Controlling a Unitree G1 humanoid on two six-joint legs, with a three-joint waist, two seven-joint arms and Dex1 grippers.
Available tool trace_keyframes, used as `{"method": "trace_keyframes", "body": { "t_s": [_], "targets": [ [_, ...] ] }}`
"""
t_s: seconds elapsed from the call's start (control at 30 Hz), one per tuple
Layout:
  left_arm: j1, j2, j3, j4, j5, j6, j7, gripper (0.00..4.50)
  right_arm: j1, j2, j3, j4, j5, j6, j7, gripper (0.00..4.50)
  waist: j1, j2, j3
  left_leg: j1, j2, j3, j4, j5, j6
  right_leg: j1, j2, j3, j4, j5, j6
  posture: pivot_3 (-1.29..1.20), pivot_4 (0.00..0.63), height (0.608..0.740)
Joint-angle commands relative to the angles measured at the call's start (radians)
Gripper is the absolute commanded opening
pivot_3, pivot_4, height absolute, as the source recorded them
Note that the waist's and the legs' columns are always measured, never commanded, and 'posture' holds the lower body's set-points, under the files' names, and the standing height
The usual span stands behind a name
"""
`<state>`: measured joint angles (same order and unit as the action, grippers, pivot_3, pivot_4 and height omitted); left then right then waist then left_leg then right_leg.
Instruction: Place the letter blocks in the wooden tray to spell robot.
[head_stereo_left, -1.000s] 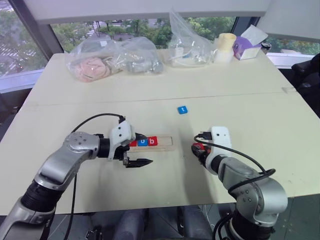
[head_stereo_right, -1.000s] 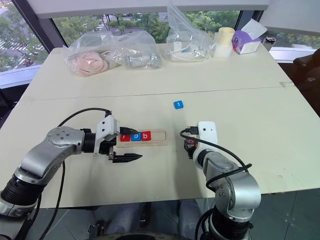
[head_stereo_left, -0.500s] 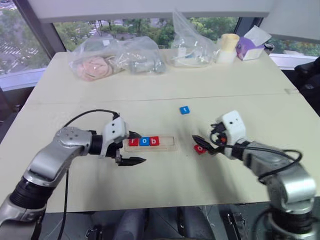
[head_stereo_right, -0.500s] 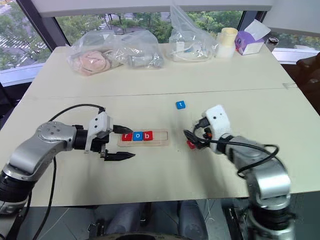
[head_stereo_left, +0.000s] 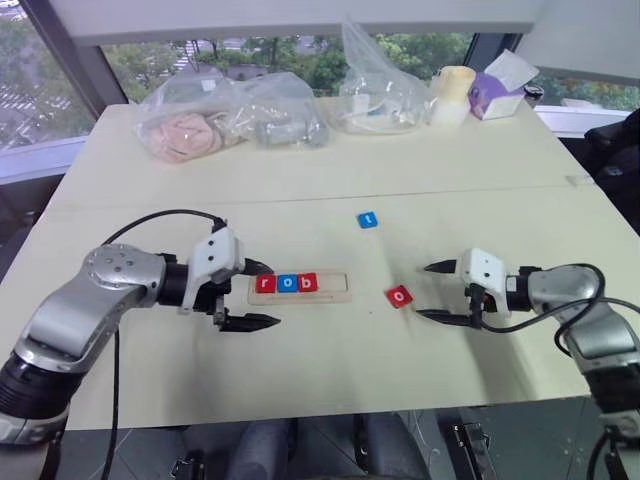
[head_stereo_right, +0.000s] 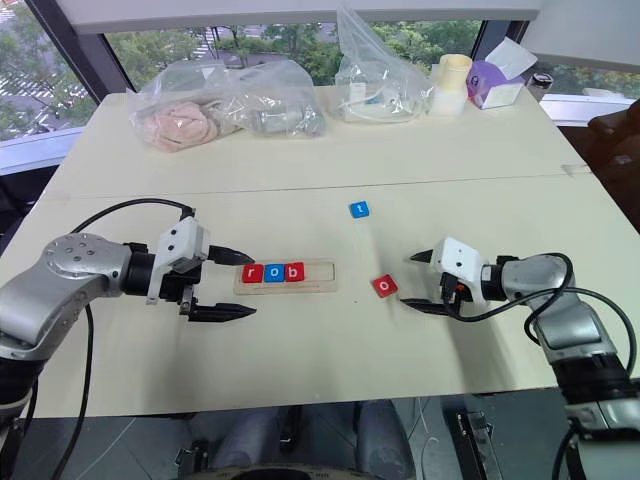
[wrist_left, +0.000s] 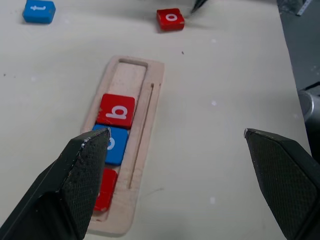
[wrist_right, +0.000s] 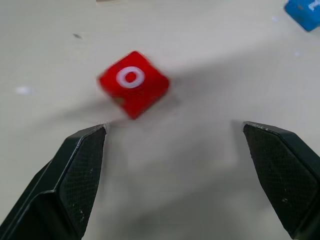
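The wooden tray (head_stereo_left: 300, 287) lies lengthwise across the table (head_stereo_left: 330, 170), holding r, o, b at its left end, while a red o block (head_stereo_left: 399, 296) rests flat between it and the spread right gripper (head_stereo_left: 433, 291); the left gripper (head_stereo_left: 254, 295) is also spread.

Red "r" block (wrist_left: 103, 195) half hidden — left end effector finger (wrist_left: 75, 180) in front.

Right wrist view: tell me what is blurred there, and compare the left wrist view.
Right wrist view: the red o block is smeared, its edges soft, with a faint shadow trailing beside it. Left wrist view: the wooden tray and its tiles are crisp.
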<state>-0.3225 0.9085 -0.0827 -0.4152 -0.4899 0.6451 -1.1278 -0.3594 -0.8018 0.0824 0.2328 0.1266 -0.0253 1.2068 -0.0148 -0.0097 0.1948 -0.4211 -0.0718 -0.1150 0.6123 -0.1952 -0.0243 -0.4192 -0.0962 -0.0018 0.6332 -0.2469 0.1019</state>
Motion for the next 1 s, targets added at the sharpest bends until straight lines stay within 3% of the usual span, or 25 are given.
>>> {"method": "trace_keyframes", "body": {
  "t_s": [0.03, 0.27, 0.53, 0.63, 0.8, 1.0],
  "targets": [
    [0.019, 0.009, 0.037, -0.041, -0.009, -0.001, 0.02, 4.5, -0.05, 0.031, 0.039, 0.086, -0.037, -0.103, 0.012, 4.47, 0.001, 0.0, 0.0, 0.0, 0.0, 0.0, 0.0, 0.0, 0.0, 0.0, 0.0, 0.0, 0.0, 0.0, 0.0, 0.0, 0.15, 0.74],
    [0.059, 0.018, 0.054, -0.036, 0.0, -0.023, 0.023, 4.5, -0.102, 0.05, 0.075, 0.177, -0.041, -0.19, 0.079, 4.47, 0.0, 0.0, 0.0, 0.006, 0.0, 0.0, 0.0, 0.0, 0.0, 0.006, 0.001, 0.001, 0.0, 0.0, -0.001, 0.0, 0.15, 0.74],
    [0.069, 0.007, 0.036, -0.018, 0.021, -0.053, 0.023, 4.5, -0.09, 0.073, 0.108, 0.112, -0.026, -0.188, 0.129, 4.47, 0.0, 0.0, 0.0, 0.011, 0.0, -0.001, -0.002, 0.0, 0.0, 0.011, 0.0, 0.001, -0.002, 0.0, -0.001, 0.0, 0.15, 0.74],
    [0.074, 0.005, 0.034, -0.011, 0.029, -0.066, 0.02, 4.5, -0.093, 0.08, 0.111, 0.124, -0.031, -0.203, 0.134, 3.68, 0.0, 0.0, 0.0, 0.011, 0.0, -0.001, -0.002, 0.0, 0.0, 0.011, 0.0, 0.001, -0.002, 0.0, -0.001, 0.0, 0.15, 0.74],
    [0.082, 0.002, 0.032, -0.005, 0.039, -0.08, 0.021, 4.5, -0.104, 0.091, 0.117, 0.135, -0.044, -0.213, 0.122, 1.18, -0.001, 0.0, 0.0, 0.012, 0.0, -0.001, -0.002, 0.0, 0.0, 0.011, 0.0, 0.001, -0.001, 0.0, -0.001, 0.0, 0.15, 0.74],
    [0.093, 0.01, 0.042, 0.014, 0.054, -0.101, 0.016, 4.5, -0.101, 0.082, 0.088, 0.02, 0.025, -0.048, 0.124, 1.11, 0.0, 0.0, 0.0, 0.012, 0.0, -0.001, -0.002, 0.0, 0.0, 0.011, 0.0, 0.001, -0.001, 0.0, -0.001, 0.0, 0.15, 0.74]
  ]
}}
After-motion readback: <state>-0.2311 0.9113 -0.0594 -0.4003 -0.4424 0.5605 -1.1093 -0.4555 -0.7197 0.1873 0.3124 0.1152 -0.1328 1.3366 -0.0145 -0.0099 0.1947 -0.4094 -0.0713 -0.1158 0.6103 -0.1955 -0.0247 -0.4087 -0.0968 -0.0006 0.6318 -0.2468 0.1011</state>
